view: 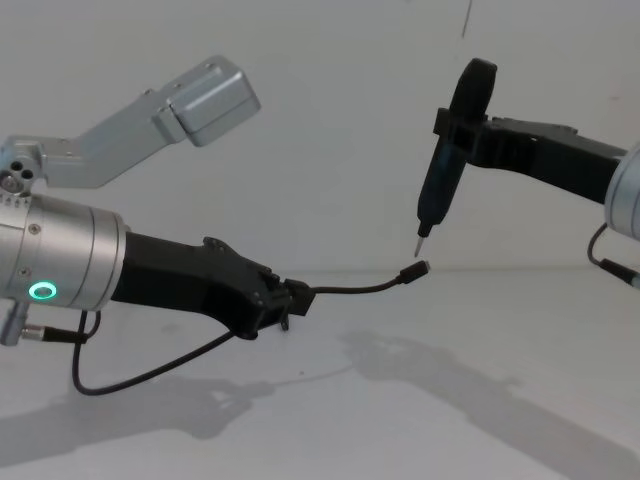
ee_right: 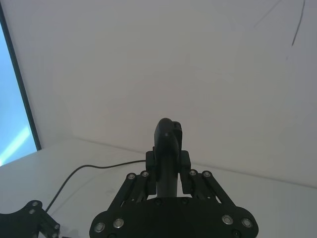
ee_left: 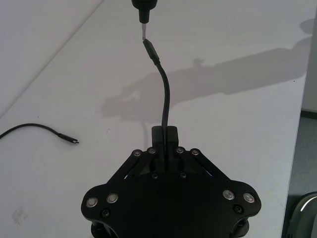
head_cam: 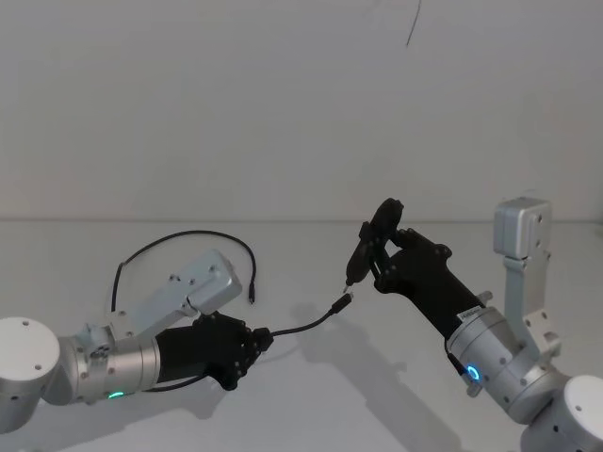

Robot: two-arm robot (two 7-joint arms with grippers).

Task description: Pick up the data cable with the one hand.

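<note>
One data cable (view: 350, 288), one pen-like tool (view: 436, 188), one left gripper (view: 292, 298), one right gripper (view: 453, 128).

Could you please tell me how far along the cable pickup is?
Done: the left gripper is shut on the data cable near one plug, holding that end above the table. In hand: the plug points at the pen-like tool in the right gripper. Left: the far end lies on the table.

White table (head_cam: 311, 414); pale wall (head_cam: 236, 113) behind; thin dark streak (head_cam: 413, 26) high up
</note>
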